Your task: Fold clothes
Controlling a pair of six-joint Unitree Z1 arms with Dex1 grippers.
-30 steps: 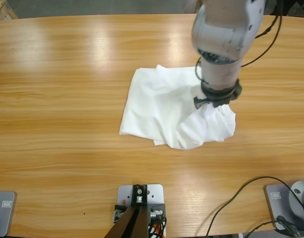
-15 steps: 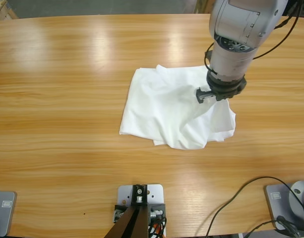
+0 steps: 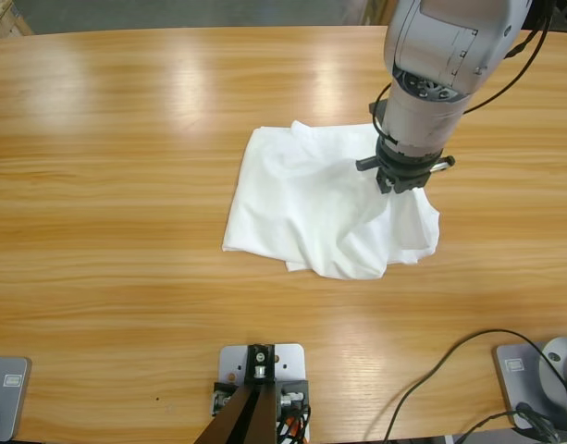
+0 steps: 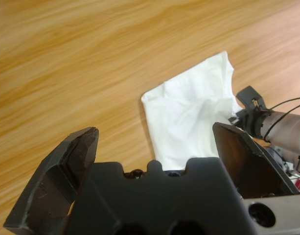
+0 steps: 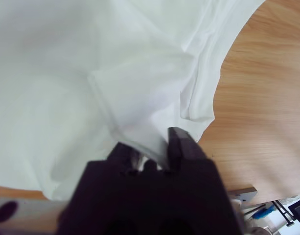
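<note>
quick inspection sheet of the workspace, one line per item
surface: long wooden table, bare wood around the cloth
job's things: one white T-shirt, part folded and rumpled, right of centre
clutter: nothing seen
grippers: right claw shut on a pinch of the T-shirt's edge; left claw open, holding nothing, looking at the T-shirt from a distance
cables: black cable loops over the table's near right corner; another runs along the right arm
surroundings: grey floor past the far edge
</note>
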